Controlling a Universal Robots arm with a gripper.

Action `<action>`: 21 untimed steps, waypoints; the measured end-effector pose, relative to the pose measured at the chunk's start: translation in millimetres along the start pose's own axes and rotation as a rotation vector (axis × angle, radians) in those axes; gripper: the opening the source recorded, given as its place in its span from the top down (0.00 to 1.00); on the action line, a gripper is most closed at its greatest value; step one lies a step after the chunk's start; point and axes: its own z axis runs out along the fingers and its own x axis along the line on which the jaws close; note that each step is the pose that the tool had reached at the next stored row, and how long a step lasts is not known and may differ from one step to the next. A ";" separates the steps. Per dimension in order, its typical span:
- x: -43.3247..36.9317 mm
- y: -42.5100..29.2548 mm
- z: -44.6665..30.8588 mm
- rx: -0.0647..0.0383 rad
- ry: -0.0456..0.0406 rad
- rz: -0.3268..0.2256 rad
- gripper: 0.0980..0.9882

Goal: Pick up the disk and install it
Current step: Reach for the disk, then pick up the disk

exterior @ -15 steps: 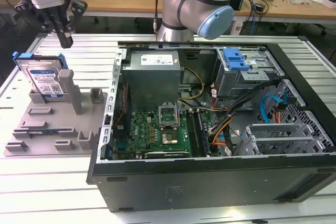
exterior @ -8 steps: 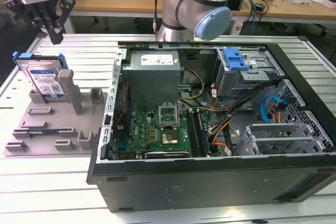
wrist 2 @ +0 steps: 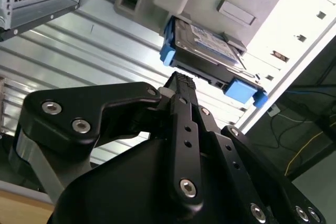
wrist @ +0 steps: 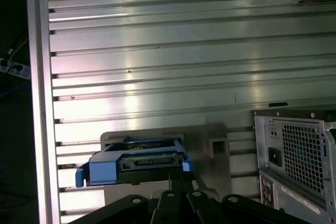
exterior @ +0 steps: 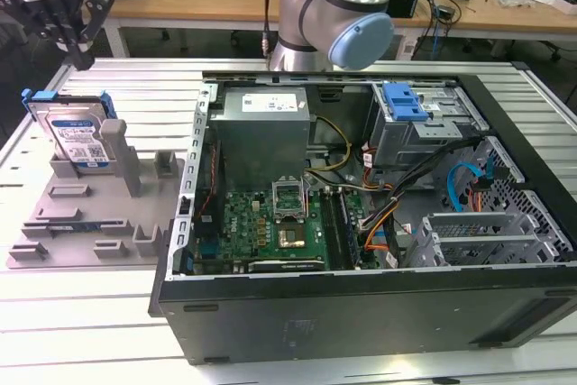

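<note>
Black gripper (wrist 2: 181,81), fingers pinched together and empty, hovers above the upright disk (wrist 2: 206,41).

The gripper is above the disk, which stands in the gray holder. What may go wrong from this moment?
1. The disk stands on edge in the gray holder, with a gray post close beside it. The gripper, hovering above, might strike the post or tip the disk.
2. Loose cables lie inside the open computer case near the drive cage; the disk might snag on them.
</note>
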 end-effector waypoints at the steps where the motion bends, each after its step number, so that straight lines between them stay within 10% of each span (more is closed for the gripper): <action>1: 1.3 0.3 0.3 0.000 0.0034 0.000 0.99; 4: 6.0 1.2 1.7 0.001 0.0161 0.001 0.99; 21: 7.3 1.3 1.9 0.001 0.0167 -0.007 0.99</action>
